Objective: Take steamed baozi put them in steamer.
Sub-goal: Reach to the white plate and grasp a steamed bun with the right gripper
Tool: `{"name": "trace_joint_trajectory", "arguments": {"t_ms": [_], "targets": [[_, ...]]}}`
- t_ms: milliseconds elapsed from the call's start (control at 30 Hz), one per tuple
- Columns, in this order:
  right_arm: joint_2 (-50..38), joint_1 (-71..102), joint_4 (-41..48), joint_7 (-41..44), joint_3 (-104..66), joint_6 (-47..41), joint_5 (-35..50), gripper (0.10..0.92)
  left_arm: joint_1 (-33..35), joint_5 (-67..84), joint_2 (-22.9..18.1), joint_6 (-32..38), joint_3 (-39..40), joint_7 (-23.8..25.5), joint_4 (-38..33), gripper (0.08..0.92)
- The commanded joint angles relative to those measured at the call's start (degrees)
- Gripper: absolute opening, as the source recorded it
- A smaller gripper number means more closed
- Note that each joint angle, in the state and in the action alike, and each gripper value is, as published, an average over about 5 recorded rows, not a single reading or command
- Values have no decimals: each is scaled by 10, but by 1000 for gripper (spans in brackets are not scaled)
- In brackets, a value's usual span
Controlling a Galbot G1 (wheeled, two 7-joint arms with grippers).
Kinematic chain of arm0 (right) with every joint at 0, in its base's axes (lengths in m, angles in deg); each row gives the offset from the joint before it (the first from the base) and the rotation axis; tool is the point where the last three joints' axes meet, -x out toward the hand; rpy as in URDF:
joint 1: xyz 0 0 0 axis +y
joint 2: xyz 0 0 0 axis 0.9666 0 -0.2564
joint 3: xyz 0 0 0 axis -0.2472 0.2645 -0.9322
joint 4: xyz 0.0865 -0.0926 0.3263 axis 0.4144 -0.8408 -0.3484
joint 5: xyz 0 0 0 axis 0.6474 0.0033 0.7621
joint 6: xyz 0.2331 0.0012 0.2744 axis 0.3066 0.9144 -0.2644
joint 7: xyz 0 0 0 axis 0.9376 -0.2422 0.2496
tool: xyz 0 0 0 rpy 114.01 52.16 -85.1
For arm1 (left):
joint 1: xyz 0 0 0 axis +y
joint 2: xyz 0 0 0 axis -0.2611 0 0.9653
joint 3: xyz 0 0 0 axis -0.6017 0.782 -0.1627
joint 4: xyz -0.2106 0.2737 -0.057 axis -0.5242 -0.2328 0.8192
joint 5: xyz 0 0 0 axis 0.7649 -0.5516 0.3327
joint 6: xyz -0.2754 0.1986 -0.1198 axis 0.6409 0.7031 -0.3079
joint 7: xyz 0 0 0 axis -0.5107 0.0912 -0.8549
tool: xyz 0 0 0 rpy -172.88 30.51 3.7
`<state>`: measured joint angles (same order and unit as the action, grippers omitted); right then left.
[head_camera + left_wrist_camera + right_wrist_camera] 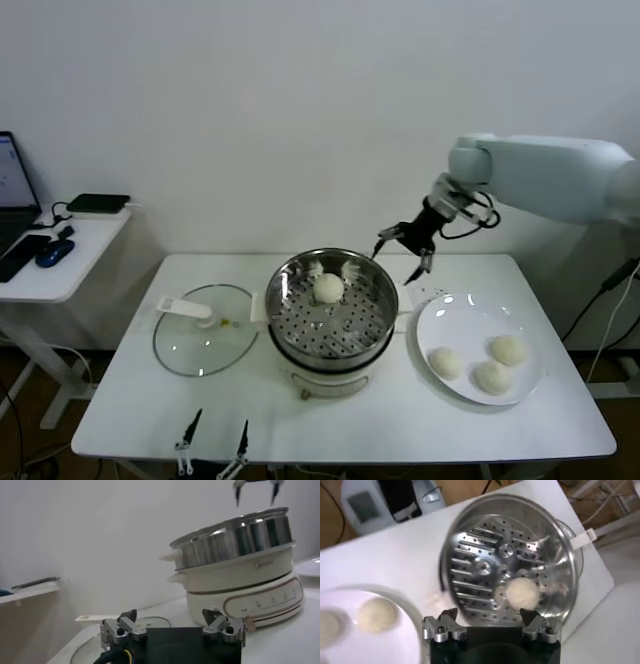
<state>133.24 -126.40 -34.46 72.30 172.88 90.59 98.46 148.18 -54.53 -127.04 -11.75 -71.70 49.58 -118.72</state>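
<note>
While idling low at the front edge of the worktop, kept the left gripper empty, fingers spread, short of the glass lid. Had one steamed baozi already on the tray of the steamer. Held the right gripper up by the far-right rim, fingers spread wide, pinching nothing. Left three more on the plate. Risked clipping the steel rim when swinging over to the plate, or squashing or rolling a soft bun by closing off-centre.
</note>
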Motion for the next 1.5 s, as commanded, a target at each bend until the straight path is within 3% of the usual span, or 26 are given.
{"name": "trace_joint_trajectory", "arguments": {"t_ms": [33,600,1500], "targets": [[-102,-28,-113,-18,55,-448,29,823,-1,0,0,-2,0,1,2,823],[-127,101,-111,-18,-24,-530,31,823,6,-8,-5,-2,-10,3,3,823],[-89,243,-19,-8,-120,-511,-42,823,7,-16,-10,12,-24,2,13,823]]}}
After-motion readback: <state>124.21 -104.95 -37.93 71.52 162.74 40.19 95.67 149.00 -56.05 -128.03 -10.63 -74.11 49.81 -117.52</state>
